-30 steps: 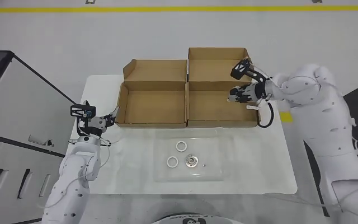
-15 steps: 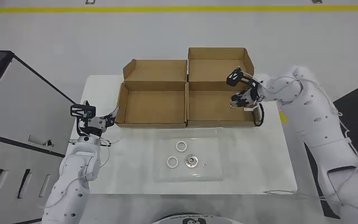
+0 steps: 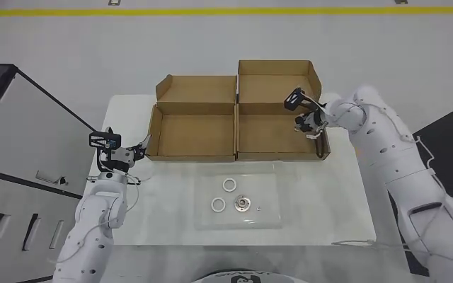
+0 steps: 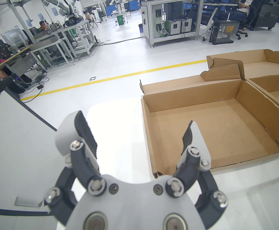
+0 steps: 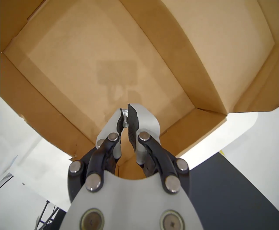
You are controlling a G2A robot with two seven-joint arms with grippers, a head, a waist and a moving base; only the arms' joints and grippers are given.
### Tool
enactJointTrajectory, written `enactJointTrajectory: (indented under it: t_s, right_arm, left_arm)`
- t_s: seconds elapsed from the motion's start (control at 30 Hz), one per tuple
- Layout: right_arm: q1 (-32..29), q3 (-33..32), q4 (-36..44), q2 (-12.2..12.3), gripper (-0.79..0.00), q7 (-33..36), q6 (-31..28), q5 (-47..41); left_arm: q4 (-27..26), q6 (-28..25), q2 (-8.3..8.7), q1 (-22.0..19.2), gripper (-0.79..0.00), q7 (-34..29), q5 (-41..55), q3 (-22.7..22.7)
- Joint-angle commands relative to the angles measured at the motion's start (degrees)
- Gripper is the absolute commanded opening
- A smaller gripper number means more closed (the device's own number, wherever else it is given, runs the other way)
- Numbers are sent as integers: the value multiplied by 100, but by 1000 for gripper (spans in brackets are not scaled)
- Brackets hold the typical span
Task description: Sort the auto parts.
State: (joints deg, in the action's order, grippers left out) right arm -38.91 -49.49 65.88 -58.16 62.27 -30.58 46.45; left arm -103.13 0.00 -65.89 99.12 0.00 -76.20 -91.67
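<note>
Bolt [image 5: 125,121], threaded, pinched between right gripper [image 5: 126,110] pads; box [image 5: 72,61] floor beneath it. Left gripper [image 4: 135,120] spread wide, second box [image 4: 209,130] ahead.

Looks like a robotics lab: silver aluminium-framed equipment racks [image 4: 172,21], cluttered grey metal workbenches [image 4: 50,41], a grey jointed robot arm [image 4: 58,4] behind, yellow line [image 3: 226,11] across glossy white floor [image 4: 130,50].

White tbl [image 3: 318,198], open cardbd box [image 3: 195,138] touching 2nd box [image 3: 269,138], far side, clear tray [image 3: 272,212] nr front.
</note>
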Motion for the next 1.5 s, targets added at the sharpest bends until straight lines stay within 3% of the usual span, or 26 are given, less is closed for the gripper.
enactJointTrajectory:
  t_s: [0.0, 1.03, 1.1, 1.17, 1.27, 1.33, 1.37, 1.47]
  right_arm:
    - [18, 75, -76, -23, -785, -69, -43, 87]
    - [-56, 444, -365, -192, -785, -289, -29, 377]
    - [-75, 430, -349, -188, -650, -268, -13, 381]
    - [-96, 407, -327, -182, -582, -265, -8, 359]
    - [-117, 366, -284, -169, -403, -257, -14, 357]
    - [-132, 332, -240, -157, -105, -239, -30, 342]
    - [-139, 312, -212, -150, 0, -232, -31, 337]
    - [-170, 238, -111, -124, 0, -214, -35, 313]
  left_arm:
    - [0, 0, 0, 0, 0, 0, 0, 0]
    - [0, 0, 0, 0, 0, 0, 0, 0]
    - [0, 0, 0, 0, 0, 0, 0, 0]
    - [0, 0, 0, 0, 0, 0, 0, 0]
    - [0, 0, 0, 0, 0, 0, 0, 0]
    - [0, 0, 0, 0, 0, 0, 0, 0]
    - [0, 0, 0, 0, 0, 0, 0, 0]
    - [0, 0, 0, 0, 0, 0, 0, 0]
